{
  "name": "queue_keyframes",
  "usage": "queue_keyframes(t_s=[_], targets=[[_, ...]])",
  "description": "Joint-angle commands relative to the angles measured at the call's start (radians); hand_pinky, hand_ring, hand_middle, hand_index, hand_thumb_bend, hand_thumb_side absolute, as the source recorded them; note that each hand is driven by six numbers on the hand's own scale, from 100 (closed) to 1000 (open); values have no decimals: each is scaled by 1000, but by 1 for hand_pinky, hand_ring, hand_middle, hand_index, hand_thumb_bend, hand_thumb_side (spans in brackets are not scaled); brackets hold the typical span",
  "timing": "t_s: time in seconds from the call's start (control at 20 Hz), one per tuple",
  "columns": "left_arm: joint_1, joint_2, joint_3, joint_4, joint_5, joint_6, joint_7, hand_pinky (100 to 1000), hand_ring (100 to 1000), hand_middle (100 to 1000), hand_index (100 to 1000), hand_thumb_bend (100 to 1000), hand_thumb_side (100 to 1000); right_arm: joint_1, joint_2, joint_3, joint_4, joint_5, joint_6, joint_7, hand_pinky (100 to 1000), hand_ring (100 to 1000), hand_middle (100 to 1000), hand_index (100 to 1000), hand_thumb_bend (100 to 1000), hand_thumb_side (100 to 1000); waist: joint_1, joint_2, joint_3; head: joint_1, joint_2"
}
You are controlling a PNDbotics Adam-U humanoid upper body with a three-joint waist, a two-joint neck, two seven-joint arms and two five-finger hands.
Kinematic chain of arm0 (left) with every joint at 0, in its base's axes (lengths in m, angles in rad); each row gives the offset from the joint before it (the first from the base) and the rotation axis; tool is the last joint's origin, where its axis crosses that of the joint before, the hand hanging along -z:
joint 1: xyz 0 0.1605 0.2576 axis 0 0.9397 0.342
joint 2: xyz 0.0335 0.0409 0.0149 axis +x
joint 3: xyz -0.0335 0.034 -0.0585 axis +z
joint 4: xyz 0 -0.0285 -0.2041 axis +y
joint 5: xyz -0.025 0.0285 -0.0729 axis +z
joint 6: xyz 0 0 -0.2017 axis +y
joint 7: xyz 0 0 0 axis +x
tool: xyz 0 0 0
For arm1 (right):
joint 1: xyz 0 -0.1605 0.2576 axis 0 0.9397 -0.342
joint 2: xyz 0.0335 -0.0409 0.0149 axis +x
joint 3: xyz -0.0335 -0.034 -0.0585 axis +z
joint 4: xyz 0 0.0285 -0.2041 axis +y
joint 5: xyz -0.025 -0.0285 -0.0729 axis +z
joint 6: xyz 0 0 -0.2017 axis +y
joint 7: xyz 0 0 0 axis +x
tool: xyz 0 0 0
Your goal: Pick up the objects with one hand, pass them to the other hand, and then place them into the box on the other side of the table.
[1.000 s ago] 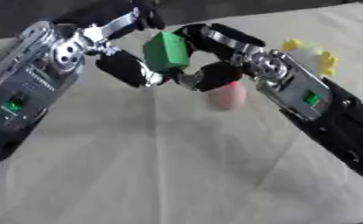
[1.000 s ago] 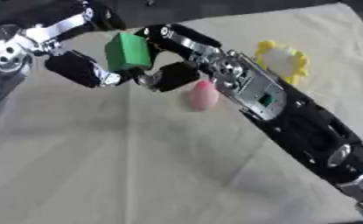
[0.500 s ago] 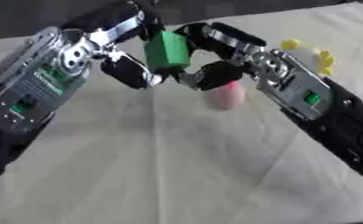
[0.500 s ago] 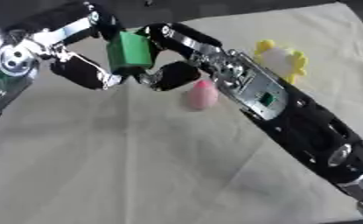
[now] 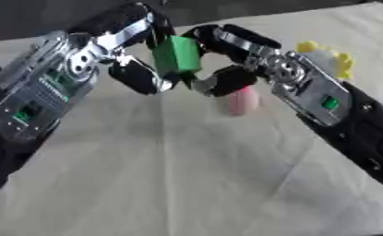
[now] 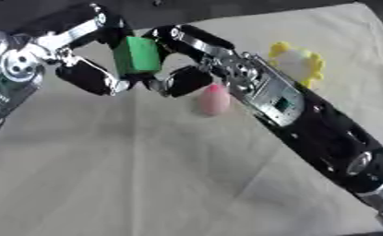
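No readable text, labels, brand marks or nos. anywhere. Small green patches on both forearm housings are too blurred to make out as writing or signs.
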Motion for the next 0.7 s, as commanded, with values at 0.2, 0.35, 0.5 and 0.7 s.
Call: queue_keyframes(t_s=[0.2, 0.35, 0.5, 0.7], targets=[[-20, 17, 15, 17, -24, 17, 6, 738, 589, 453, 434, 100, 153, -10, -11, -2, -38, 29, -75, 28, 910, 843, 777, 881, 100, 574, -2, -1, 0, 3, -8], [-21, 15, 14, 23, -35, 22, -1, 737, 584, 439, 420, 100, 146, -9, -11, -3, -35, 42, -103, 20, 924, 868, 806, 909, 100, 632, -1, -1, -1, 3, -7], [-20, 13, 14, 29, -47, 23, -9, 736, 579, 426, 409, 100, 159, -8, -11, -4, -33, 52, -122, 17, 927, 873, 813, 918, 100, 628, -1, -1, -1, 3, -7], [-21, 11, 14, 32, -58, 22, -17, 735, 575, 417, 403, 100, 157, -8, -13, -5, -31, 71, -135, 18, 933, 876, 818, 925, 100, 634, -1, -1, -2, 4, -6]])
